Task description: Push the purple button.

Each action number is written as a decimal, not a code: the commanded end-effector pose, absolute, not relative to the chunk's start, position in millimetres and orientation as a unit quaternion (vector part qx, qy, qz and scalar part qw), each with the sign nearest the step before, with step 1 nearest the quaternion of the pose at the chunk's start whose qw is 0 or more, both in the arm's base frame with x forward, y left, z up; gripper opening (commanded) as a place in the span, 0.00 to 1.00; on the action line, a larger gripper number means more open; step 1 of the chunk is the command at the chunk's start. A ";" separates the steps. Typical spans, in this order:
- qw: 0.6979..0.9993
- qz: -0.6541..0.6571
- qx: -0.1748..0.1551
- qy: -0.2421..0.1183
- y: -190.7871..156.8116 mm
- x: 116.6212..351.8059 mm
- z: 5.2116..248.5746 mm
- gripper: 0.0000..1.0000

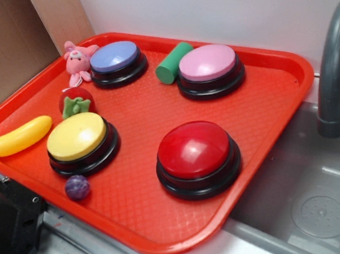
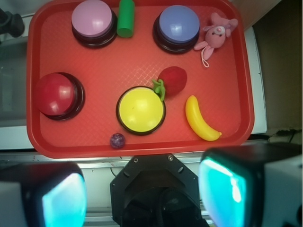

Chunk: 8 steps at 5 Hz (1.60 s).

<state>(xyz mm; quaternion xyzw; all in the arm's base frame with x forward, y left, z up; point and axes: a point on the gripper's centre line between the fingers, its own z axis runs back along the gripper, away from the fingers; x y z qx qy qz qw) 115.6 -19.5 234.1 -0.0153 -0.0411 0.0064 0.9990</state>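
Wrist view looks straight down on a red plastic tray (image 2: pixel 227 94) with a fine diamond-embossed floor and rounded corners; no brand, label or writing can be read on anything. The gripper (image 2: pixel 142 196) hangs above the tray's near edge, touching nothing, its two fingers (image 2: pixel 61 201) standing wide apart, their pads glowing teal. The purple button (image 2: pixel 178 24), a smooth glossy periwinkle dome on a round black base, sits at the far right of the tray in this view, just beside a small pink plush toy (image 2: pixel 217 30). A green cylinder (image 2: pixel 126 18) lies between it and the pink button (image 2: pixel 93 19). Nearer are a red button (image 2: pixel 53 93), a yellow button (image 2: pixel 140 109), a soft-looking red strawberry (image 2: pixel 173 80) with a green leaf touching the yellow dome's rim, a glossy yellow banana (image 2: pixel 200 119) and a small marbled purple ball (image 2: pixel 117 140). In the exterior view a grey sink (image 1: pixel 312 208) and faucet (image 1: pixel 334 68) adjoin the tray.
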 end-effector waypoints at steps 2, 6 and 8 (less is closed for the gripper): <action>0.995 0.091 -0.005 -0.036 30.3 154.6 198.7 1.00; 0.978 0.137 0.025 -0.155 66.1 282.0 112.1 1.00; 0.984 0.121 0.022 -0.131 72.7 292.4 70.9 1.00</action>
